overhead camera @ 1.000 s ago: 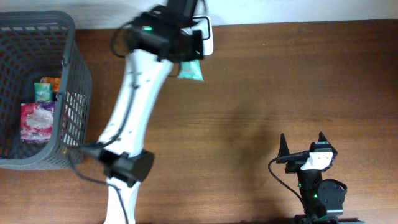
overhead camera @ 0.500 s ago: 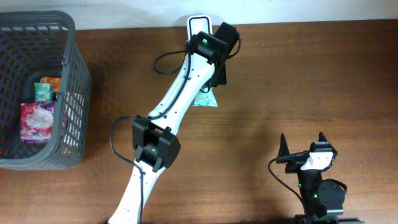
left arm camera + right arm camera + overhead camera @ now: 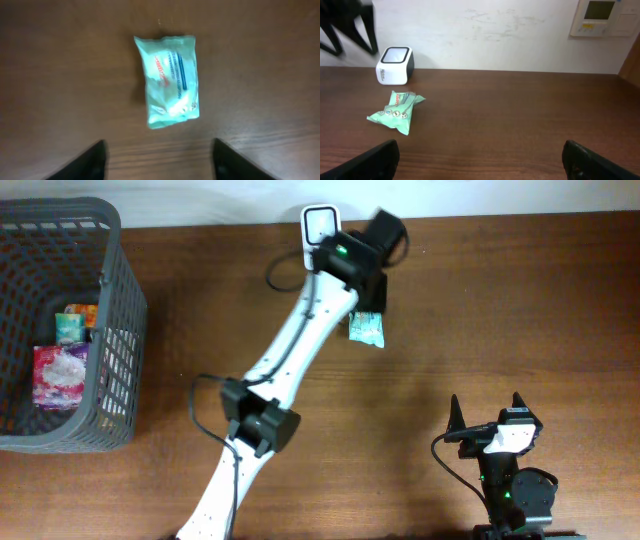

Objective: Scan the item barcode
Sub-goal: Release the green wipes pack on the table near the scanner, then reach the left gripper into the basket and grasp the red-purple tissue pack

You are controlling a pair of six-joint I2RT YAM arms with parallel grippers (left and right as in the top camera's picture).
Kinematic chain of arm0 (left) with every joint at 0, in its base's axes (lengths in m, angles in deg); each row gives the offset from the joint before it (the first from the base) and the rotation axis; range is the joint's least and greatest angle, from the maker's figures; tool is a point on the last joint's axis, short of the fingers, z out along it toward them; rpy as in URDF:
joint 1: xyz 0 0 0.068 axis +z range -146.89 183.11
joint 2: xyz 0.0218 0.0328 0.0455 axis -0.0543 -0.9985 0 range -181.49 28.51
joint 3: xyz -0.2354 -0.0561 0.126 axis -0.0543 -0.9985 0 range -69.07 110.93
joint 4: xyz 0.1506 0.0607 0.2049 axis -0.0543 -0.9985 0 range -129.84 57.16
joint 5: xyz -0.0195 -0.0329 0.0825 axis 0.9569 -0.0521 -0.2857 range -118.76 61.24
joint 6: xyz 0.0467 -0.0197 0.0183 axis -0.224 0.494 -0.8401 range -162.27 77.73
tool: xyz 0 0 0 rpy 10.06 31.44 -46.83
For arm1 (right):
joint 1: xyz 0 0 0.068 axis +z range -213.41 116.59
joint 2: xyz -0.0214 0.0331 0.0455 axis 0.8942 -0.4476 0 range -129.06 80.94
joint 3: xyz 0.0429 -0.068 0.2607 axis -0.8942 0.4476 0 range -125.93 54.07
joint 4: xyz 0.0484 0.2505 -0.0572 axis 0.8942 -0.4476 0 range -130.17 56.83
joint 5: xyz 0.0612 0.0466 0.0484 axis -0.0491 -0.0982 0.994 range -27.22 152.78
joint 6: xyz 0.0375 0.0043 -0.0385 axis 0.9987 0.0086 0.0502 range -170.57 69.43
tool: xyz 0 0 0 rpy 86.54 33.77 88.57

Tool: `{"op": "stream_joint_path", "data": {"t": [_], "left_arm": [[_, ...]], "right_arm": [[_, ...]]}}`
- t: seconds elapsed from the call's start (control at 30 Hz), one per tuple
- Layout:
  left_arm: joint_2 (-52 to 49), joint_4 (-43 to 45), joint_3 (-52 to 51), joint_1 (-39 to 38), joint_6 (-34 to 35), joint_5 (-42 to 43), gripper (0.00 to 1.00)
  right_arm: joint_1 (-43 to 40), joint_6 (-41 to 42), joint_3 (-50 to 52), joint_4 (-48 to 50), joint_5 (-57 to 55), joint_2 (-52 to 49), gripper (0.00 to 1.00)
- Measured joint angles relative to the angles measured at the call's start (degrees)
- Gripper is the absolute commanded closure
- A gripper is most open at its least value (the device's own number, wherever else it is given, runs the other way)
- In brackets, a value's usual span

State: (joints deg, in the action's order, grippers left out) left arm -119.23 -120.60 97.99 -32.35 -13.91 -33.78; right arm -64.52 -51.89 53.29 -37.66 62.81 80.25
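Observation:
The item, a mint-green packet, lies flat on the brown table just right of and in front of the white barcode scanner. In the left wrist view the packet rests on the wood ahead of my left gripper, which is open and holds nothing. In the overhead view the left wrist covers its own fingers, just behind the packet. My right gripper stands open and empty near the front edge. The right wrist view shows the packet and the scanner far to the left of my right gripper.
A grey mesh basket stands at the far left with several snack packets inside. The white left arm stretches diagonally across the middle of the table. A pale wall runs behind the table's back edge.
The left arm swung right, away from the scanner, carrying the packet. Its jaws have opened and the packet now lies loose on the table. The right arm has not moved.

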Motion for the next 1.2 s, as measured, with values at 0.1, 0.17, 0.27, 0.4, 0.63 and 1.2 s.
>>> {"op": "stream_joint_path", "data": {"t": [0.1,0.17,0.27,0.4,0.63,1.2], "left_arm": [[5.07,-1.90,6.08,4.85,-3.17,0.11,0.27],[9.75,-3.28,8.92,9.64,-4.17,0.11,0.26],[14.73,-5.14,9.94,17.79,-5.03,0.11,0.26],[17.59,-8.35,9.94,31.15,-5.27,-0.11,0.21],[19.06,-8.87,9.92,49.77,-5.33,0.55,0.18],[19.87,-4.55,-17.07,60.83,-4.94,-2.91,0.18]], "right_arm": [[0.00,0.00,0.00,0.00,0.02,0.00,0.01],[0.00,0.00,0.00,0.00,0.00,0.00,0.01],[0.00,0.02,0.00,0.00,0.02,0.00,0.01],[0.00,0.02,0.00,0.00,0.02,0.00,0.01],[0.00,0.02,0.00,-0.02,0.02,0.00,0.01],[0.00,0.02,0.00,-0.02,0.02,0.00,0.01]]}}
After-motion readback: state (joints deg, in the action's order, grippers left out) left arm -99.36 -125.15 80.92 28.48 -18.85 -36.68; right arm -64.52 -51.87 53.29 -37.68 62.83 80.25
